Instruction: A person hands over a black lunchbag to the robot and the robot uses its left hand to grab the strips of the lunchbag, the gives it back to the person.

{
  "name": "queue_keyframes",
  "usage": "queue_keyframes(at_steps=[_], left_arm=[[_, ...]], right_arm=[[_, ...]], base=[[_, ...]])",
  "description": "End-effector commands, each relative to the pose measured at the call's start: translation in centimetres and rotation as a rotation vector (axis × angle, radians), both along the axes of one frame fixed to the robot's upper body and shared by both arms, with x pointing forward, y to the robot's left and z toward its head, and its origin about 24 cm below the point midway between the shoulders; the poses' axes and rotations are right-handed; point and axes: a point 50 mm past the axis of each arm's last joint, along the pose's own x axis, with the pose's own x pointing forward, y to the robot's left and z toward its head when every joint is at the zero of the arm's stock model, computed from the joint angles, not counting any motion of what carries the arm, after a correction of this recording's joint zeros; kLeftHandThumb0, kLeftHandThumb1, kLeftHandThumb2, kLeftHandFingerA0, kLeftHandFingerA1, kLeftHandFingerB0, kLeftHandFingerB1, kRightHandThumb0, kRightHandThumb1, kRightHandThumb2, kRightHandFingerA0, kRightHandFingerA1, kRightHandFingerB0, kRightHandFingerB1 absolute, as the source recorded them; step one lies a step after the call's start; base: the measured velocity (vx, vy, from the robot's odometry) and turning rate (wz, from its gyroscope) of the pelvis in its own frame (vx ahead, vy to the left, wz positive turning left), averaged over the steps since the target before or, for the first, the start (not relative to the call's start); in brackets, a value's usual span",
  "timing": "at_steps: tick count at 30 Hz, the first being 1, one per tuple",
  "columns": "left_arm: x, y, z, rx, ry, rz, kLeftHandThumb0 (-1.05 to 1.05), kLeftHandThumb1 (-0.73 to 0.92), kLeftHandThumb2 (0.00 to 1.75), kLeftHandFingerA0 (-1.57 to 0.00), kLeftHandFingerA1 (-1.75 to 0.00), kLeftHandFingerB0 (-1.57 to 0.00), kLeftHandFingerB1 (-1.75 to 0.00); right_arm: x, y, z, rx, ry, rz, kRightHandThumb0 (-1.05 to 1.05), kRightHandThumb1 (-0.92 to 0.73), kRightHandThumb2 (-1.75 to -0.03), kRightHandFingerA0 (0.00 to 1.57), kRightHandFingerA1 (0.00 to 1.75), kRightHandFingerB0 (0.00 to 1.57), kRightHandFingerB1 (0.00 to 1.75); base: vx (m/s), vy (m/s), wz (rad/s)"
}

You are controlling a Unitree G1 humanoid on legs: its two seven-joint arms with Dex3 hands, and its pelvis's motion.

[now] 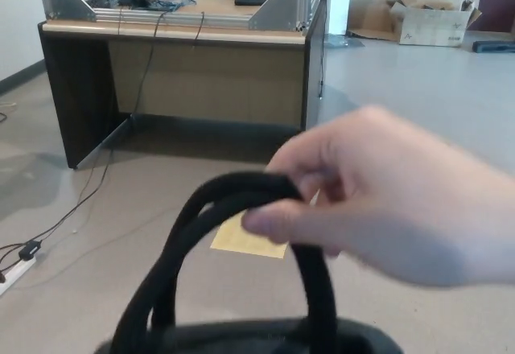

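We see a person's hand (402, 209) close to the camera, fingers curled and pinching the black lunchbag's straps (233, 201) at their top. The bag body (241, 339) barely shows at the bottom edge (blurred). Neither robot hand shows; behind stands the desk (185, 88), yellow sheet (241, 240) on the floor.

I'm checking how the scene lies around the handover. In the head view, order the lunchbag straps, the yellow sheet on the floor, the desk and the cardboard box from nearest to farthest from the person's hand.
1. Lunchbag straps, held in the person's hand.
2. Yellow sheet, on the floor behind the hand.
3. Desk, farther back, on the left.
4. Cardboard box, far back at upper right.
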Motion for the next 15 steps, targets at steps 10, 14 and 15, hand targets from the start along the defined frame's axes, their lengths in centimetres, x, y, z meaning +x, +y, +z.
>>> queue_keyframes(at_steps=[10, 14, 15], left_arm=[[2.1, -0.4, 15.0, -0.006, -0.558, -0.116, -0.73, 0.45, 0.78, -0.09, -0.28, -0.09, -0.23], [1.6, -1.1, 20.7, 0.048, -0.714, -0.18, -0.81, 0.51, 0.82, -0.11, -0.27, -0.11, -0.23], [1.4, -1.4, 21.8, 0.061, -0.746, -0.205, -0.77, 0.5, 0.84, -0.06, -0.28, -0.11, -0.24]], right_arm=[[1.0, -0.5, 1.1, -0.003, -0.052, -0.017, -0.72, -0.79, -0.64, 0.44, 0.44, 0.35, 0.38], [1.1, -0.6, 1.2, -0.016, -0.056, -0.018, -0.74, -0.8, -0.64, 0.45, 0.44, 0.36, 0.38], [1.0, -0.6, 1.2, -0.015, -0.059, -0.018, -0.73, -0.8, -0.64, 0.46, 0.45, 0.36, 0.39]], base=[[0.0, 0.0, 0.0], [0.0, 0.0, 0.0], [0.0, 0.0, 0.0]])
